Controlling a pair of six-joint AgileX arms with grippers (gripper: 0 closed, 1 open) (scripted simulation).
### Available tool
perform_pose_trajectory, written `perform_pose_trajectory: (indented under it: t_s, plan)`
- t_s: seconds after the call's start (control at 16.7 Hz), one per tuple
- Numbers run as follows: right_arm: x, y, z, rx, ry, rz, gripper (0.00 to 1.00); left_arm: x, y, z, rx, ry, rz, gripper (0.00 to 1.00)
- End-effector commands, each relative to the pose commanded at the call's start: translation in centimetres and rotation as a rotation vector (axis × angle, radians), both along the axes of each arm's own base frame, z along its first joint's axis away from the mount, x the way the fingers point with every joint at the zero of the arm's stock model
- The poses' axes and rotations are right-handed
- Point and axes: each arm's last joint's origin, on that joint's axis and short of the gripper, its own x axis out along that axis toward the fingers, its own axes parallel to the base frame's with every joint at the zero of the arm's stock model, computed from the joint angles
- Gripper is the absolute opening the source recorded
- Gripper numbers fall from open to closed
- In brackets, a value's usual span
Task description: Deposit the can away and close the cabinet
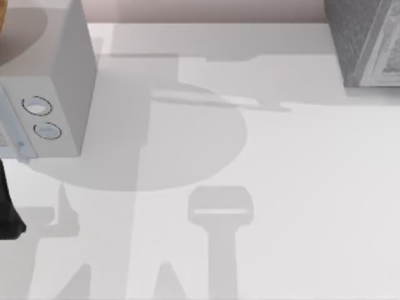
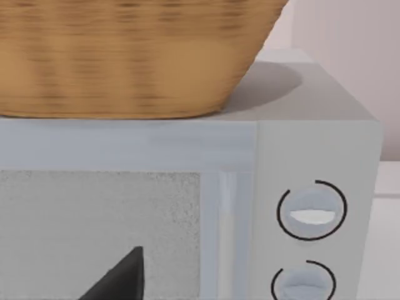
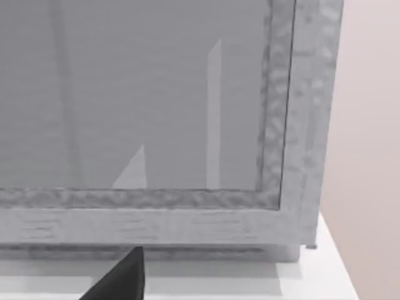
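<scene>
Facing the microwave (image 2: 187,206), left jaws hidden; cabinet (image 3: 187,125) shut.

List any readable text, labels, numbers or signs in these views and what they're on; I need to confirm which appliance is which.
None can be read.
microwave: its two dials carry no numbers or marks; front panel is blank.
wicker basket on top of the microwave: no label.
grey cabinet: plain speckled frame and smooth panel, no lettering.
table: no markings.
</scene>
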Motion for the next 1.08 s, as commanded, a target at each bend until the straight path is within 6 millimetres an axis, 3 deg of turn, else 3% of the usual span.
perform_pose_trajectory:
  t_s: [0.24, 0.48, 0.78, 1.08]
  plan:
    - [0.7, -1.0, 1.2, -0.015, -0.007, 0.017, 1.0, 0.0, 0.0, 0.0, 0.0, 0.0, 0.0, 1.0]
    - [2.6, -3.9, 5.7, -0.04, -0.017, 0.052, 1.0, 0.0, 0.0, 0.0, 0.0, 0.0, 0.0, 1.0]
    - [4.3, -6.6, 15.8, -0.027, -0.007, 0.068, 1.0, 0.0, 0.0, 0.0, 0.0, 0.0, 0.0, 1.0]
    - [3.1, -5.1, 26.5, 0.016, 0.014, 0.041, 1.0, 0.0, 0.0, 0.0, 0.0, 0.0, 0.0, 1.0]
